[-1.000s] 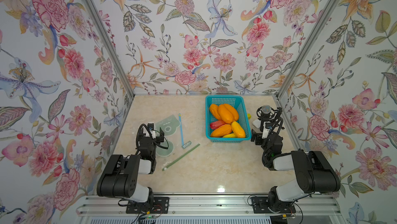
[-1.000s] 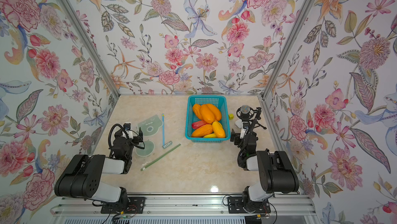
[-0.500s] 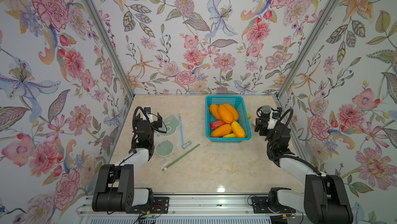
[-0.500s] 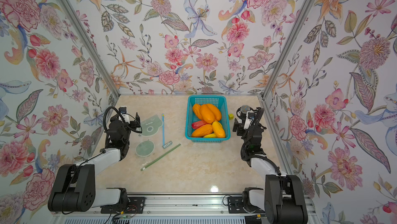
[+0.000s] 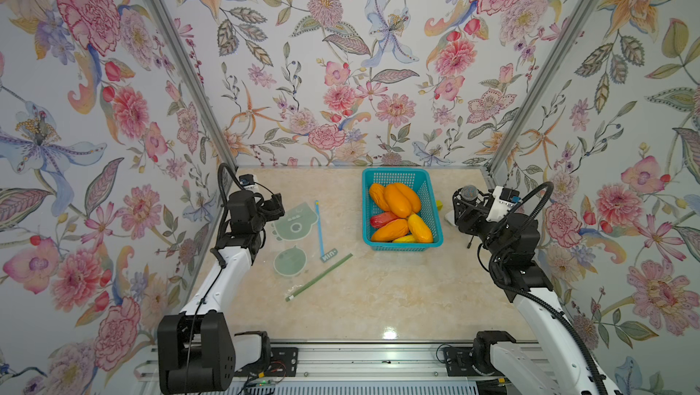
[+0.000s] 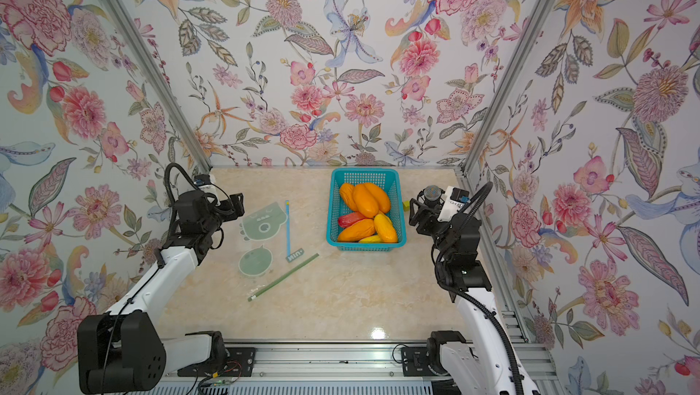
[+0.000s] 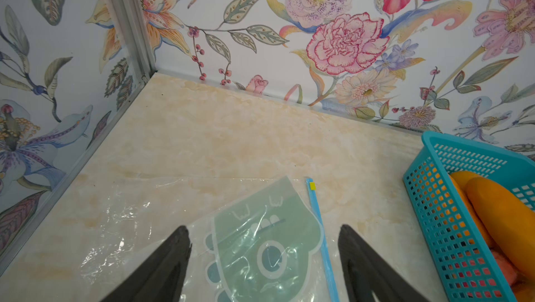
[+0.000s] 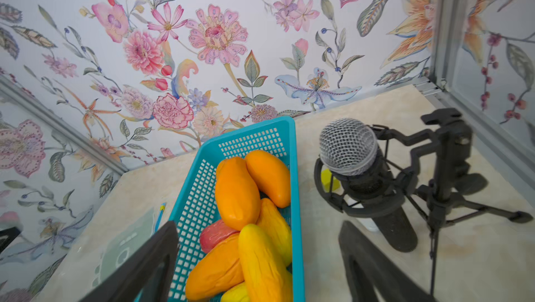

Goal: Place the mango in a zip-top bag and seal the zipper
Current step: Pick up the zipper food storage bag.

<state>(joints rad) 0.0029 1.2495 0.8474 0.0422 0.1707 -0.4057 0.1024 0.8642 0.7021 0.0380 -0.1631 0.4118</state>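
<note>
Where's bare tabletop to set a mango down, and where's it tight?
Largest bare patch: front of the beige marble tabletop, between the green zipper strip, the teal plastic basket and the front rail. A smaller one lies behind the clear zip-top bag, toward the back wall. Crowded: right of the basket, where the black microphone on its tripod stands.

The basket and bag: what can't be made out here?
- Mangoes in the basket: lower ones buried under upper ones, every view; no count.
- Small yellow thing beside the basket: behind the microphone in the right wrist view, tiny in both top views.
- Bag: cut off by the left wrist view's edge; clear outline faint in both top views.
</note>
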